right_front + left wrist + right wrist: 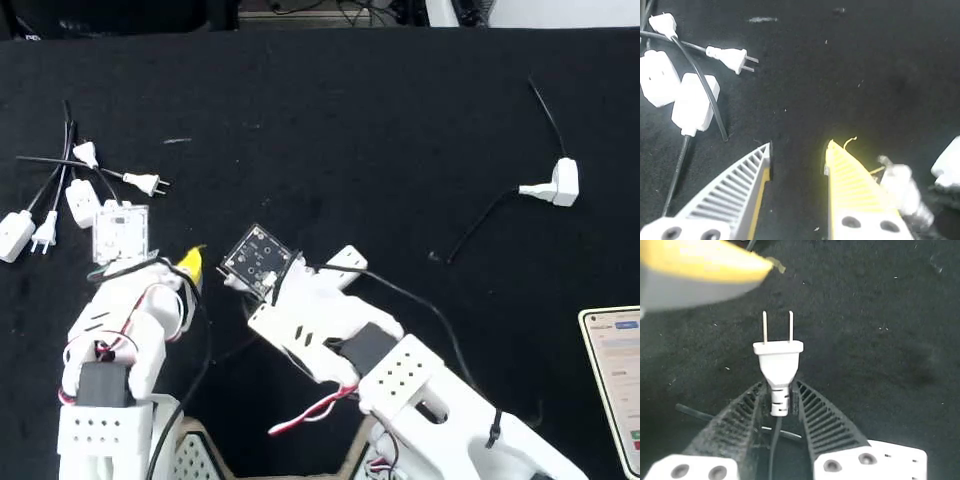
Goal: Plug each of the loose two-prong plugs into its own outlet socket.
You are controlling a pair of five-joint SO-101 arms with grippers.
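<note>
- White two-prong plug (777, 360), close to the right wrist camera, is held by its ribbed neck in the right tool (777, 387). The dark ribbed fingers (820, 415) press on either side of it. Both prongs are bare and point away from the arm, above the black desk (350, 130).
- In the high view this arm's tool sits near the middle of the desk, a little to the left. The plug's black cable (420, 305) trails back to the right along the arm.
- Just left of the held plug is the left tool (799, 145). It is partly open and holds nothing, with dark desk showing between its tips. One finger is white (747, 175) and the other is a yellow finger (852, 185), whose tip is close to the held plug's prongs.
- Farther away and to the left lies a cluster of white parts on black cords. A loose plug (730, 54) lies on its side with its prongs pointing right. Another plug (662, 22) lies beyond it.
- An outlet socket (657, 77) with two slots showing lies just beside a second socket (692, 102). A cord crosses over the second one.
- Two more white pieces (15, 235) lie at the far-left edge of the cluster.
- Well apart, on the far right, a white plug-and-socket pair (555, 185) looks joined.
- A lit screen device (615, 380) lies at the near right edge.
</note>
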